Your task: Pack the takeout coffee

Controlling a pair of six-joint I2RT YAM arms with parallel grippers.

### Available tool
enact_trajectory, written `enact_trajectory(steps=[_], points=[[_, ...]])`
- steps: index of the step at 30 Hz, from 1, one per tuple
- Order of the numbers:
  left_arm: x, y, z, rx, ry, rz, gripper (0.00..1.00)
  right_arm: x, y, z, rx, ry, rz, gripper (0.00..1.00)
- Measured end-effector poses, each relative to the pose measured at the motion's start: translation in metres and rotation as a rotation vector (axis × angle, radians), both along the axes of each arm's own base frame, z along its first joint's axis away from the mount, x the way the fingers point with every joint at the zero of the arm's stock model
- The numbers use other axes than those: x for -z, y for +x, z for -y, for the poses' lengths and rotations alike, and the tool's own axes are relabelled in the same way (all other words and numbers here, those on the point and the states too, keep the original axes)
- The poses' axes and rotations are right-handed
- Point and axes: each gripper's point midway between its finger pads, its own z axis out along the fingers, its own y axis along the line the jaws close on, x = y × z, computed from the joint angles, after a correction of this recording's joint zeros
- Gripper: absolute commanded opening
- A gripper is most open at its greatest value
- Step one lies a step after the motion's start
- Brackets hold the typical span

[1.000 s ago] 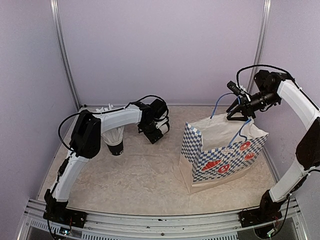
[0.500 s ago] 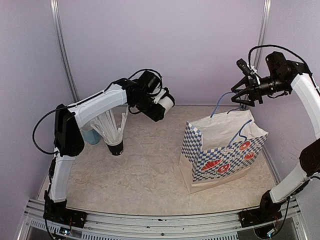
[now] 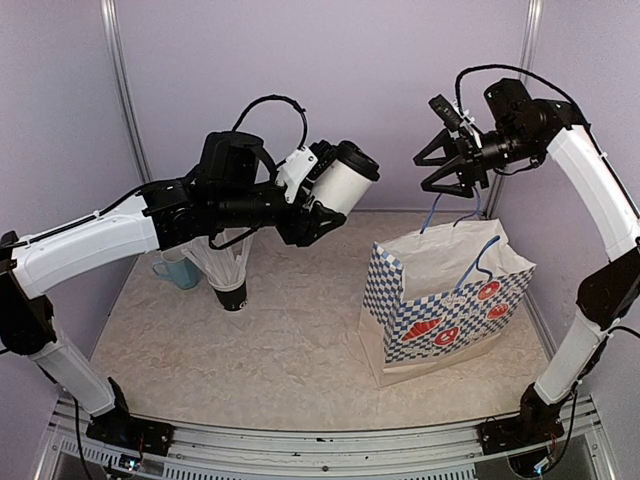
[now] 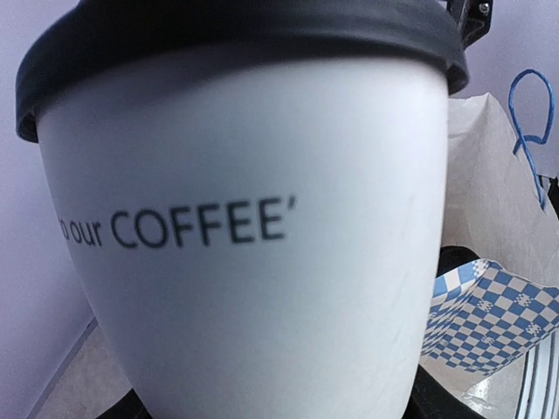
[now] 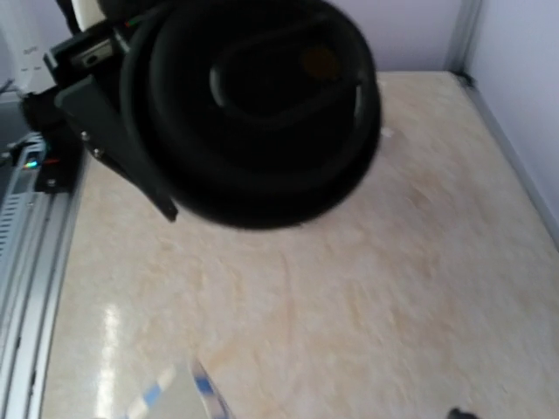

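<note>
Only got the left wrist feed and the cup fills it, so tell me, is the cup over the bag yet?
Observer: No. The left claw holds the cup in the air, left of the bag, not over it.
Operator: Is it upright?
Observer: Tilted, with its lid leaning toward the bag side.
Operator: And the right claw?
Observer: The right claw is open, just above a blue handle at the bag's back edge.

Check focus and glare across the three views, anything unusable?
Left wrist: the cup fills the frame, bulged by the wide lens, lettering slightly soft yet readable; right wrist: its black lid is close and badly blurred, with a glare streak on the table; top external: sharp, evenly lit, only soft shadows.
</note>
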Motion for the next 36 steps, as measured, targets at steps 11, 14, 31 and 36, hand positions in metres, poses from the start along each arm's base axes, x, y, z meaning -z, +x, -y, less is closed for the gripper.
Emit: enact_trajectory(steps=[11, 14, 31, 36], points=[[0.003, -0.019, 0.012, 0.022, 0.050, 0.099, 0.67, 0.009, -0.034, -0.058, -0.173, -0.012, -0.018, 0.90], [0.006, -0.023, 0.016, 0.030, 0.068, 0.116, 0.68, 0.007, -0.034, -0.059, -0.166, -0.011, -0.020, 0.90], [0.020, -0.032, 0.024, 0.060, 0.128, 0.149, 0.68, 0.004, -0.038, -0.065, -0.164, -0.009, -0.035, 0.83], [0.023, -0.034, 0.025, 0.068, 0.142, 0.147, 0.68, 0.009, -0.040, -0.068, -0.171, -0.024, -0.033, 0.78]])
